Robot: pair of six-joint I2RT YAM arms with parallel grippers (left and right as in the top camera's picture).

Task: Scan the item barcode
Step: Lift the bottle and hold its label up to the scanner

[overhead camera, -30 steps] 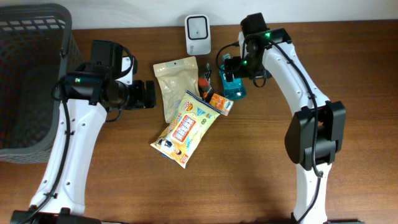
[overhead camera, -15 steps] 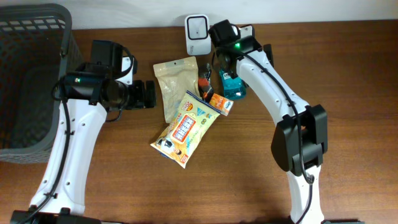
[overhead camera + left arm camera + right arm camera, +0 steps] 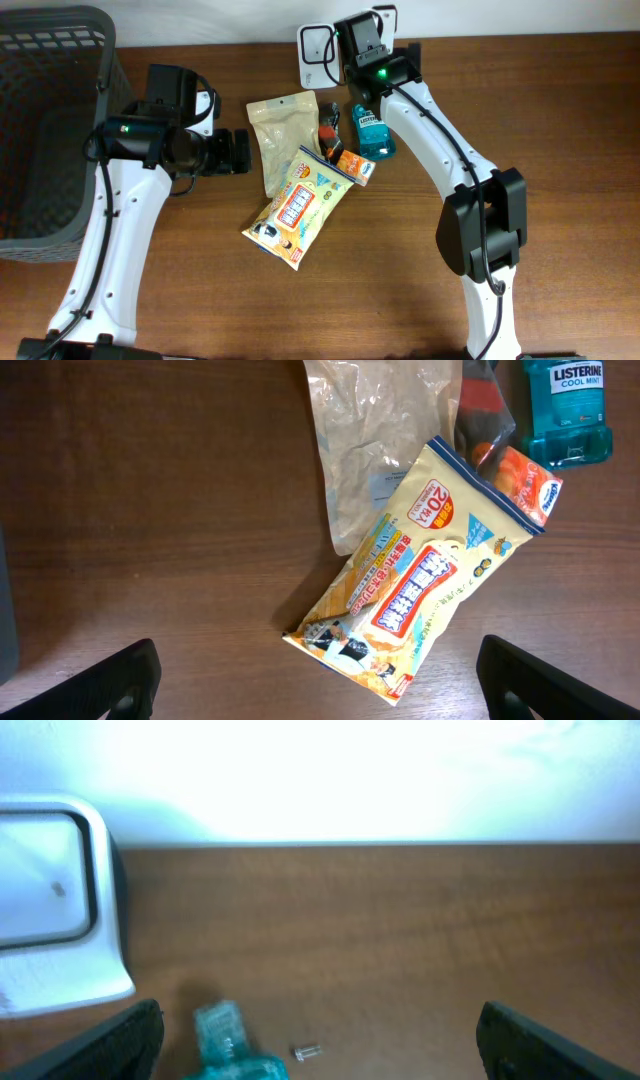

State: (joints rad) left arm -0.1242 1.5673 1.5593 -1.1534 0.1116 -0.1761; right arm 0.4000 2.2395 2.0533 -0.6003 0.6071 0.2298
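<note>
Several items lie in a loose pile at mid-table: a yellow snack bag (image 3: 298, 207) (image 3: 430, 585), a pale pouch (image 3: 283, 135) (image 3: 375, 450), a teal Listerine bottle (image 3: 372, 132) (image 3: 567, 410) and a small orange packet (image 3: 353, 166) (image 3: 525, 475). I cannot make out a barcode on any of them. The white scanner (image 3: 317, 55) (image 3: 50, 910) stands at the back edge. My left gripper (image 3: 240, 152) (image 3: 320, 680) is open and empty, just left of the pile. My right gripper (image 3: 375, 62) (image 3: 320, 1040) is open and empty beside the scanner, over the bottle's cap (image 3: 225, 1040).
A dark mesh basket (image 3: 50, 120) fills the far left of the table. A dark red item (image 3: 329, 135) (image 3: 480, 400) lies between the pouch and the bottle. A tiny clear part (image 3: 307, 1051) rests on the wood by the bottle cap. The white wall runs behind the scanner.
My right arm has swung left and back towards the wall, from over the teal bottle to beside the scanner. The left arm and the items have not moved.
</note>
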